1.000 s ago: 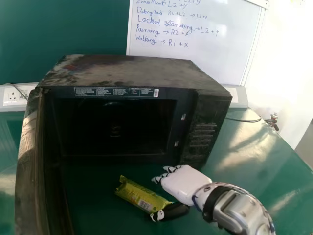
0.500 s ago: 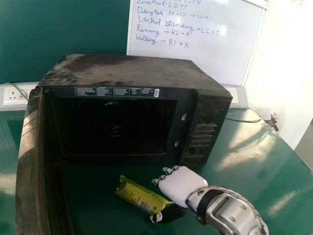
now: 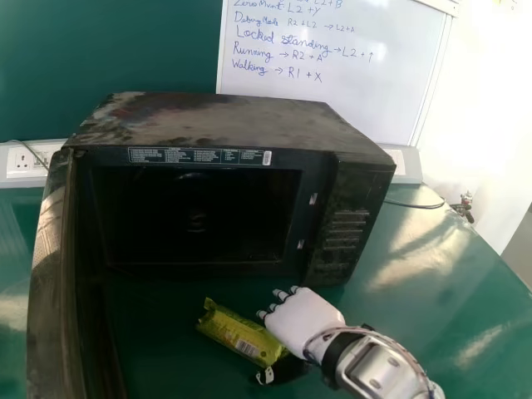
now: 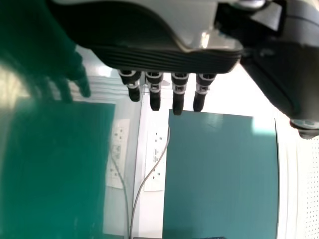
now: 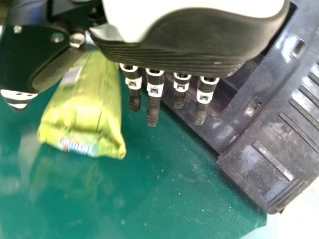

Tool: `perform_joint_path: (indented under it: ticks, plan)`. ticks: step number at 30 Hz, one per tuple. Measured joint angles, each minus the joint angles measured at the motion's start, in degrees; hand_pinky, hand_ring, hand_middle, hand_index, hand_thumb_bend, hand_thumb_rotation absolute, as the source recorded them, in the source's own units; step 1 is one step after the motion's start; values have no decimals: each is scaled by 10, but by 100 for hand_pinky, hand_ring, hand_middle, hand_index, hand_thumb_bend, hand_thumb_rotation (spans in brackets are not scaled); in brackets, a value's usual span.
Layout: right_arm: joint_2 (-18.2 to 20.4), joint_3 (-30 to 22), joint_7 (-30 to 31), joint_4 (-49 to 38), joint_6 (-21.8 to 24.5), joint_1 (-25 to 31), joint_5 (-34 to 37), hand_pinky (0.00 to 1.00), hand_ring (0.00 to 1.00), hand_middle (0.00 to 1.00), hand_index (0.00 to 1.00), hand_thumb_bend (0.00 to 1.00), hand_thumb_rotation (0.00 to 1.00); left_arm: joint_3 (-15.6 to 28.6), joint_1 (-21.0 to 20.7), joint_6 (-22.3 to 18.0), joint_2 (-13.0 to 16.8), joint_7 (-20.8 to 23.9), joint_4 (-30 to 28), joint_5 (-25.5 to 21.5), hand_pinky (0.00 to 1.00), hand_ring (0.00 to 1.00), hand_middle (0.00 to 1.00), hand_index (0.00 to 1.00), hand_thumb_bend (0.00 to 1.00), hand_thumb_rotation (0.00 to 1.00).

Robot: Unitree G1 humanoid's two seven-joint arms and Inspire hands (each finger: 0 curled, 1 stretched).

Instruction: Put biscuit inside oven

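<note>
biscuit packet (image 3: pixel 241 334) is lying on the table (image 3: pixel 449 324) in front of the oven (image 3: pixel 224 123), just left of the nearer right hand (image 3: pixel 306 322), long axis slanting toward its palm, fingers and thumb sitting apart.

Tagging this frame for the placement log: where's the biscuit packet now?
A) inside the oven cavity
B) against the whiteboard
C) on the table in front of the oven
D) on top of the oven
C: the head view has the green packet on the table, in front of the open oven and beside the right hand.
</note>
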Motion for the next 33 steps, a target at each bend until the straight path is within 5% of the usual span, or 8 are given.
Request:
perform_joint_path:
  ticks: [14, 19, 27, 30, 33]
  plan:
    - [2, 20, -77, -7, -40, 14, -124, 88, 83, 86, 91, 100, 63, 0, -5, -2, 1, -7, 8, 4, 0, 66, 77, 93, 13, 98]
    - [11, 22, -89, -6, -38, 20, -149, 88, 84, 88, 92, 100, 61, 0, -6, 0, 1, -10, 9, 2, 0, 69, 80, 95, 16, 88]
    - [35, 24, -103, 14, -25, 20, -165, 83, 80, 85, 92, 100, 62, 0, -7, 1, 1, -15, 10, -1, 0, 69, 80, 96, 13, 93]
    - [41, 27, -130, 27, -19, 20, -173, 78, 75, 79, 86, 92, 33, 0, -7, 2, 1, -17, 10, -2, 0, 69, 81, 96, 13, 93]
    - [47, 28, -175, 47, -15, 28, -171, 74, 69, 74, 81, 86, 20, 0, -7, 2, 1, -16, 9, -2, 0, 68, 80, 96, 14, 94]
